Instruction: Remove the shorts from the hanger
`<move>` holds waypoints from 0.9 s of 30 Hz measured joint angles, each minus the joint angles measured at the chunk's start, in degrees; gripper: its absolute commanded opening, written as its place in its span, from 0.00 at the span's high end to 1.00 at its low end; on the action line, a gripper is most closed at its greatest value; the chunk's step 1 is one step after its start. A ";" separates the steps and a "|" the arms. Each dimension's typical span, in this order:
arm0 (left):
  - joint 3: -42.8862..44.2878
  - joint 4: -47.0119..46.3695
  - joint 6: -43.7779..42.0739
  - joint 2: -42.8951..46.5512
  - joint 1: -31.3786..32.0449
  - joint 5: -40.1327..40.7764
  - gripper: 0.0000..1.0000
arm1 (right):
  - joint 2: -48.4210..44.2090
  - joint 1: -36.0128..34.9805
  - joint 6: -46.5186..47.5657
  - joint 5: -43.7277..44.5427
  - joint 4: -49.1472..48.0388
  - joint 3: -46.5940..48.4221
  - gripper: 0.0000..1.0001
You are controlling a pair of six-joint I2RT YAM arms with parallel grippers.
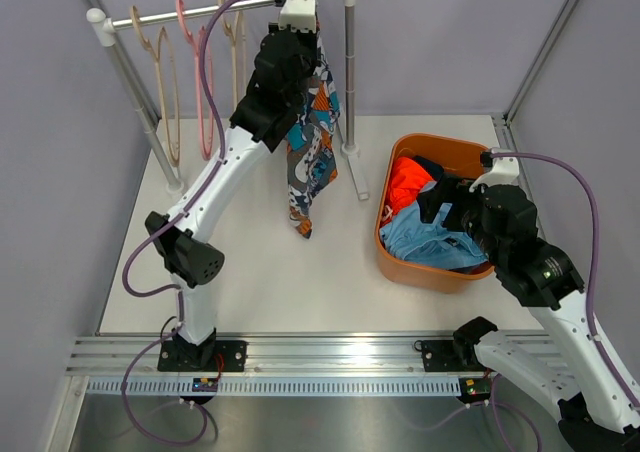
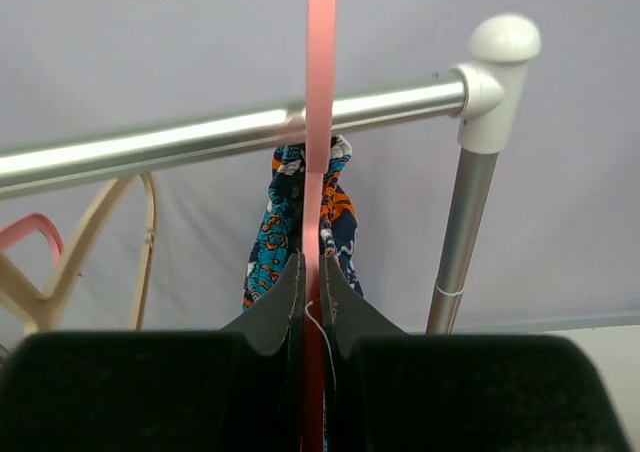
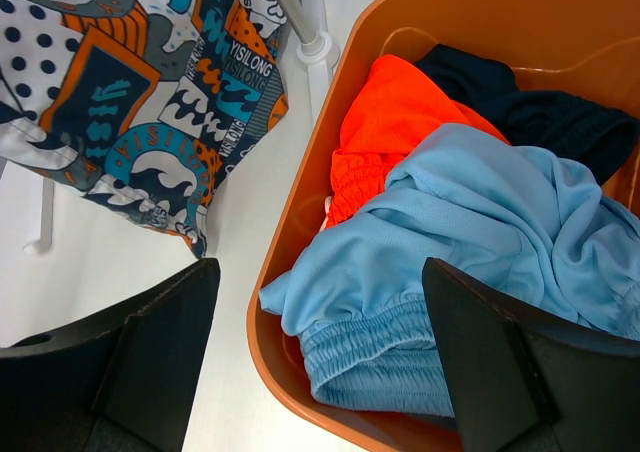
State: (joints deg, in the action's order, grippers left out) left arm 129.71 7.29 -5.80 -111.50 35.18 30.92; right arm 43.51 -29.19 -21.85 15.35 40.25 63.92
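The left gripper (image 2: 320,294) is raised to the silver metal rail (image 2: 190,140) of the clothes rack. Its dark jaws are pressed together on the thin edge of a pink plastic hanger (image 2: 321,92) that crosses over the rail. The blue-orange-white multicolour print shorts (image 1: 310,147) hang from this hanger near the rail's right end. They sit just beside the white-capped upright post (image 2: 463,232) and drape down towards the white tabletop (image 1: 280,272). In the top view the left arm partly covers their upper part. Further left on the rail hang bare beige plastic hangers (image 1: 160,82) and another pink hanger (image 1: 203,82).

The right gripper (image 3: 320,272) hovers over the round orange plastic basket (image 3: 300,197). Its two black fingers (image 3: 160,342) are spread wide apart and hold nothing. Three pairs lie bunched together inside the basket. The light blue shorts (image 3: 490,232) are on top at the near side, with their elastic waistband against the basket wall. The bright orange-red shorts (image 3: 400,122) are behind them, and the dark navy shorts (image 3: 545,107) are at the far side. The basket stands on the tabletop to the right of the rack's post, near the hanging print shorts but apart from them.
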 measured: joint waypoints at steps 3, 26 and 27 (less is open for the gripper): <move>0.02 0.59 -0.70 1.68 -0.09 -1.01 1.00 | 0.00 0.00 0.00 -0.02 -0.11 -0.20 0.09; -8.68 27.23 2.03 18.34 -0.63 -23.04 1.00 | 2.45 0.00 -0.28 -3.13 -2.86 -0.17 0.09; -10.16 27.96 2.51 20.11 -0.63 -24.35 1.00 | 2.93 0.00 -0.39 -3.54 -3.06 -0.07 0.10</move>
State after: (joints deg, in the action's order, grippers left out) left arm 119.55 35.24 -3.29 -91.39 34.54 6.57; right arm 46.44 -29.19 -22.24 11.81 37.19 63.86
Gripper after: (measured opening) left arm 0.070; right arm 0.910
